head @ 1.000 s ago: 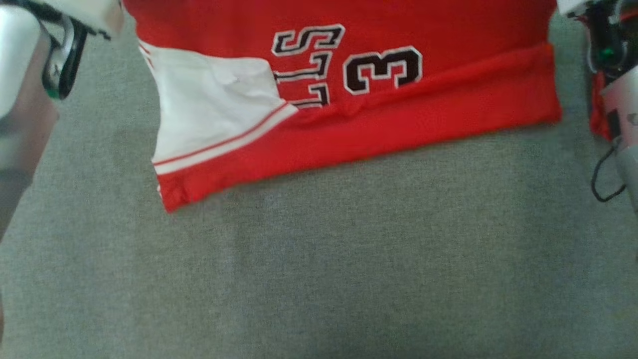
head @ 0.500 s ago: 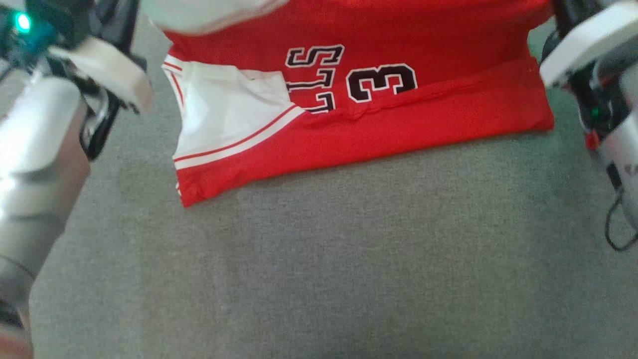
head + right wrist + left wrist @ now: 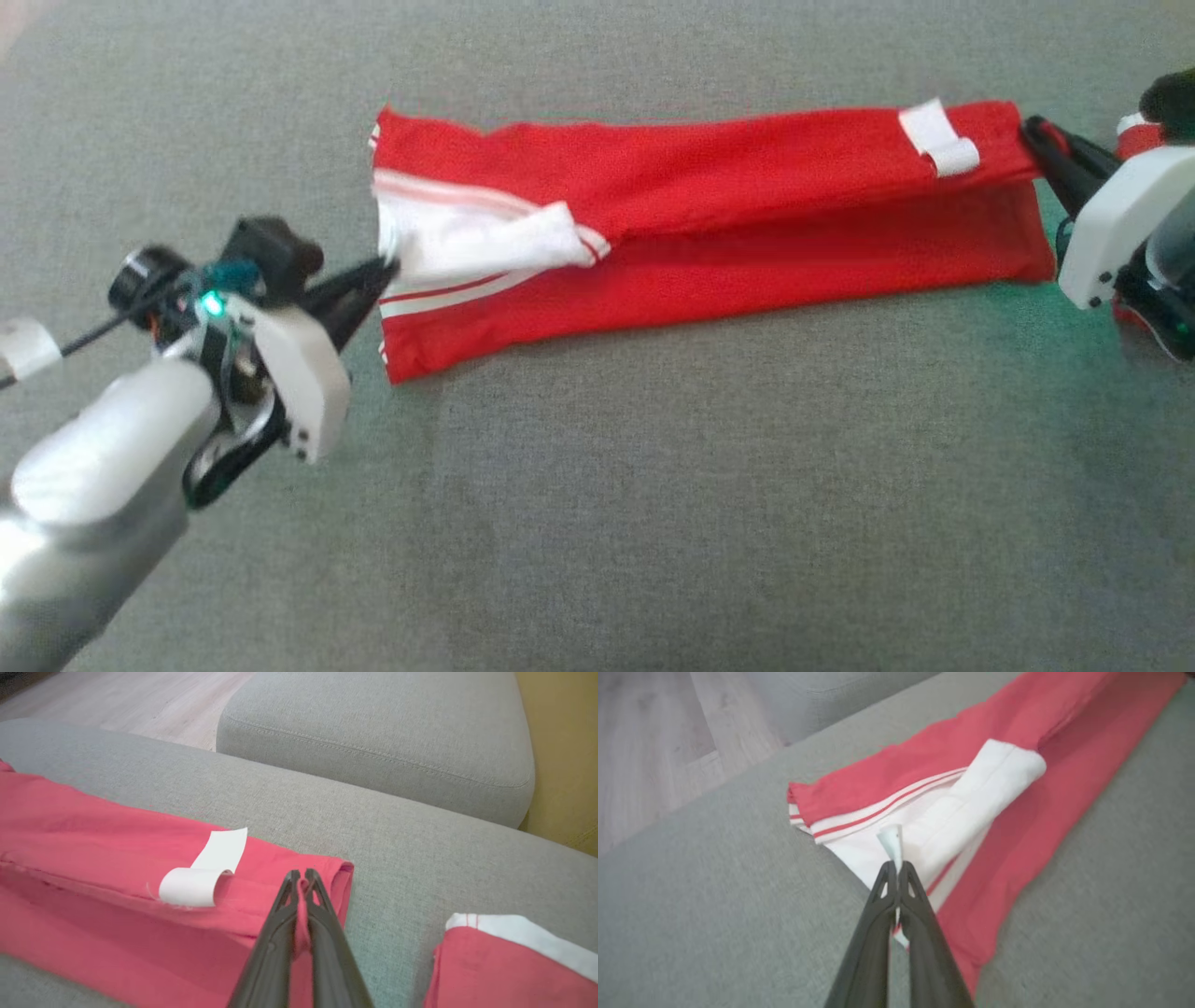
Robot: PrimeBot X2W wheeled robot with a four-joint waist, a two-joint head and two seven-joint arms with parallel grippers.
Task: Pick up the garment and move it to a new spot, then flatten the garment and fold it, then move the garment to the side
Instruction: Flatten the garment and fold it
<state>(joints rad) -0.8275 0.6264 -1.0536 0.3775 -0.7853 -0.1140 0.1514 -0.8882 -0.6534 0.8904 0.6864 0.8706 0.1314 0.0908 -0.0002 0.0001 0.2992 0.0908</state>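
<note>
The garment (image 3: 747,215) is a red jersey with white side panels, lying as a long narrow folded strip on the grey cushion (image 3: 597,485). My left gripper (image 3: 387,271) is shut on white fabric at the strip's left end; the left wrist view shows a white tuft pinched at the tips (image 3: 896,865), with the garment (image 3: 1017,765) stretching away. My right gripper (image 3: 1032,131) is shut on the red edge at the right end, and red cloth shows between the fingers (image 3: 301,877). A curled white label (image 3: 205,872) lies on the garment (image 3: 93,826) just left of them.
Another red-and-white cloth (image 3: 514,970) lies right of my right gripper. A second grey cushion (image 3: 373,732) sits beyond, with wood floor (image 3: 140,704) and a yellow wall (image 3: 560,742). In the left wrist view the cushion edge drops to the floor (image 3: 644,742).
The head camera has shifted. The lettered face of the garment has been folded out of sight, leaving a narrow strip. Both grippers have come down to its two ends, still shut.
</note>
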